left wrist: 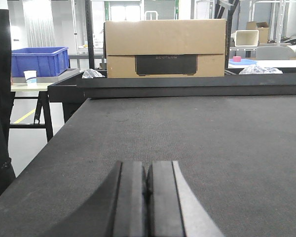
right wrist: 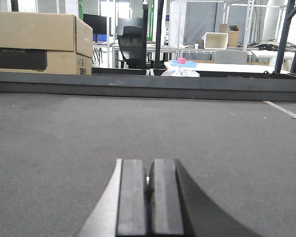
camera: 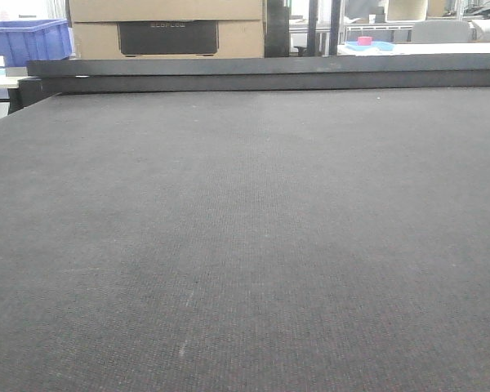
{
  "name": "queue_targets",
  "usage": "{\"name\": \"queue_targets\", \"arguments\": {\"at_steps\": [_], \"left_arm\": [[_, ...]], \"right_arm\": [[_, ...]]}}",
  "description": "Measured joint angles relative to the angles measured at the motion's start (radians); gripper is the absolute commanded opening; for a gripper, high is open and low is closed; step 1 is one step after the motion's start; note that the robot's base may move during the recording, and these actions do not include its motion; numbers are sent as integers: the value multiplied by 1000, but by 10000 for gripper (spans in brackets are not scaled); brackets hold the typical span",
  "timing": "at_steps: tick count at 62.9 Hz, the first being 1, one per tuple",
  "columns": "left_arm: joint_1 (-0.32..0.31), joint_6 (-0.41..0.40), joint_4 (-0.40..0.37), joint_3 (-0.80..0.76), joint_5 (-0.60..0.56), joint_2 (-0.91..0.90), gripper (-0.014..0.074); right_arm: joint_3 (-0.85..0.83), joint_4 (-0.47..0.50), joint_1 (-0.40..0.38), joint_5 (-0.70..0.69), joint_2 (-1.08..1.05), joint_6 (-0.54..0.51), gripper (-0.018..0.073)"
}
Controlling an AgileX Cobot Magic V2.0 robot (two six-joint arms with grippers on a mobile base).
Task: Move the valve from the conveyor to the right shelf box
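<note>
The conveyor is a wide dark grey woven belt that fills the front view, edged at the back by a black rail. No valve shows in any view, and the right shelf box is out of view. My left gripper hovers low over the belt, its two dark pads pressed together with nothing between them. Over the belt in the right wrist view, my right gripper is shut the same way and holds nothing.
A cardboard box stands behind the rail. A blue crate sits on a side table at the left, beyond the belt's left edge. White tables with a pink item on a blue tray lie further back.
</note>
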Motion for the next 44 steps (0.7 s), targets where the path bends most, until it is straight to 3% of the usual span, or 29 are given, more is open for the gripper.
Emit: {"name": "queue_targets", "arguments": {"at_steps": [17,24,31,44], "left_arm": [[0,0,0,-19,-14,-2,-111],[0,0,0,-126,135,-2,-111],[0,0,0,-271,287,24,-111],[0,0,-8,-522,516,259,-111]], "right_arm": [[0,3,0,-40,0,0,-167],[-68,5,0,16,-1,0,-167],[-193,7,0,161,1,0,-167],[-439,11,0,464,178,0,-167]]}}
